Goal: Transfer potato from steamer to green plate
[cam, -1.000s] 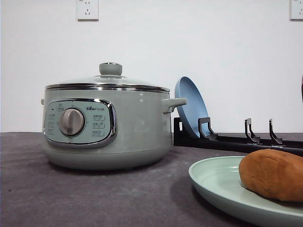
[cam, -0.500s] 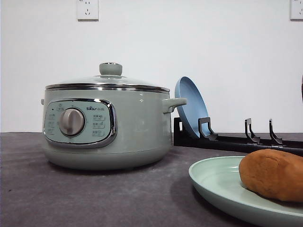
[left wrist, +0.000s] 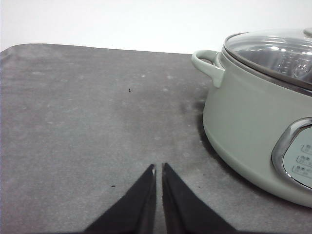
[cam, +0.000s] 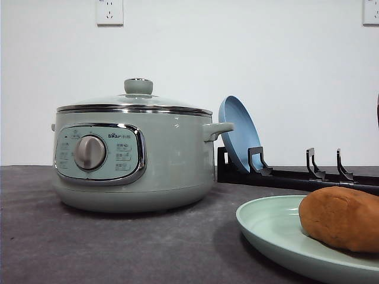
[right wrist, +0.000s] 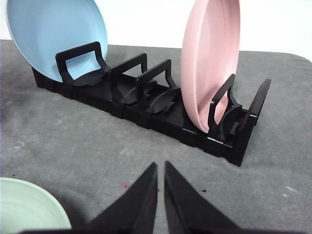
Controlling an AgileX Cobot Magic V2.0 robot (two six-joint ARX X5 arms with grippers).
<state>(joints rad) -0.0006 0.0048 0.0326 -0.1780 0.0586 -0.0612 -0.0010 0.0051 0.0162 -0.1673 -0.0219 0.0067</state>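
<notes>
The orange-brown potato [cam: 342, 219] lies on the pale green plate [cam: 269, 228] at the front right of the table. The sage-green steamer [cam: 133, 157] stands at the left with its glass lid on, and its side and handle fill one edge of the left wrist view [left wrist: 253, 117]. My left gripper [left wrist: 159, 170] is shut and empty over bare grey mat beside the steamer. My right gripper [right wrist: 161, 168] is also shut and empty, pointing at the plate rack, with the green plate's rim [right wrist: 29, 207] at the corner of its view.
A black plate rack [right wrist: 146, 105] runs along the back right of the table, holding a blue plate [right wrist: 53, 34] and a pink plate [right wrist: 209, 63] upright. The blue plate [cam: 237, 133] leans just behind the steamer's handle. Grey mat [left wrist: 87, 122] covers the table.
</notes>
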